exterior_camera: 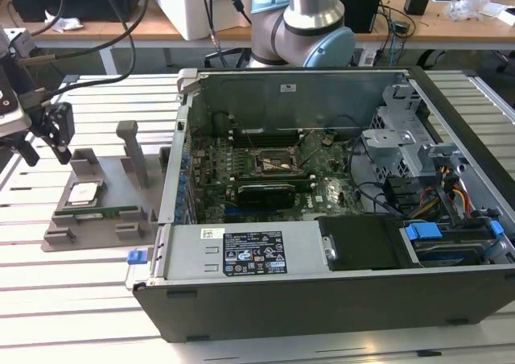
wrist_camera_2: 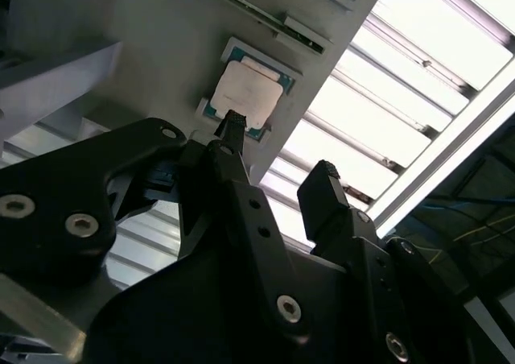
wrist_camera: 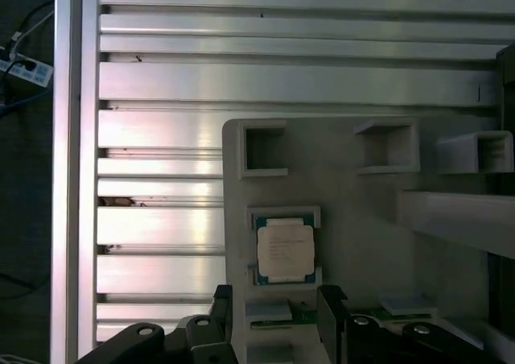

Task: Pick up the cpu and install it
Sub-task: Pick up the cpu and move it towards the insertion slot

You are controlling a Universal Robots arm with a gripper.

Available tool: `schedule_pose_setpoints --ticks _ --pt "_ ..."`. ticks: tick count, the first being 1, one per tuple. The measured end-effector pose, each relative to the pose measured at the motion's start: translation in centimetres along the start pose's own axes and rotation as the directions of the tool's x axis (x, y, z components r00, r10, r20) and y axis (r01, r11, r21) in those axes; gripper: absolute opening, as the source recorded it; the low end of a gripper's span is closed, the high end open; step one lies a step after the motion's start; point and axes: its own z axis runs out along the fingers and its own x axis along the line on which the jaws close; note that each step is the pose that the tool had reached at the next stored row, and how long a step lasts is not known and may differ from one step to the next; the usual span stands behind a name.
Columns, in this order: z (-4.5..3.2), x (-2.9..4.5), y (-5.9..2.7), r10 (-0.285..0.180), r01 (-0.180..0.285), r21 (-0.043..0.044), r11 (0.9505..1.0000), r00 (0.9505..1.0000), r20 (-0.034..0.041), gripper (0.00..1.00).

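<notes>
1. The cpu [exterior_camera: 84, 192] lies flat, silver top up, in a square recess of the grey holder [exterior_camera: 121, 227]. The holder rests on the slatted metal desk [exterior_camera: 80, 299], to the exterior view's left of the open computer case [exterior_camera: 322, 299].
2. In both wrist views the cpu [wrist_camera_2: 245, 94] [wrist_camera: 285, 251] is seen seated squarely in that recess, with a thin green edge showing around the metal top.
3. The hand [exterior_camera: 47, 146] is held above the holder, near the cpu. Its fingers are spread apart and nothing is gripped between them.
4. In the second wrist view the hand [wrist_camera_2: 278, 146] is seen with one fingertip lined up over the chip's edge. In the exterior view, however, a gap between hand and holder is suggested, so no contact is judged to be made.
5. The socket [exterior_camera: 278, 164] on the board inside the case is well apart from the hand; whether it is ready to receive the chip cannot be told.
6. The task is judged to be at an early stage. The hand is placed over the chip, but the grasp is not yet made, and the lifting, carrying and installing are all left undone.
</notes>
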Motion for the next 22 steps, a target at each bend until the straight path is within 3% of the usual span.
schedule_pose_setpoints --ticks 22 --pt "2.36 0.06 -0.02 0.000 0.000 0.0001 1.0000 1.0000 -0.0001 0.54"
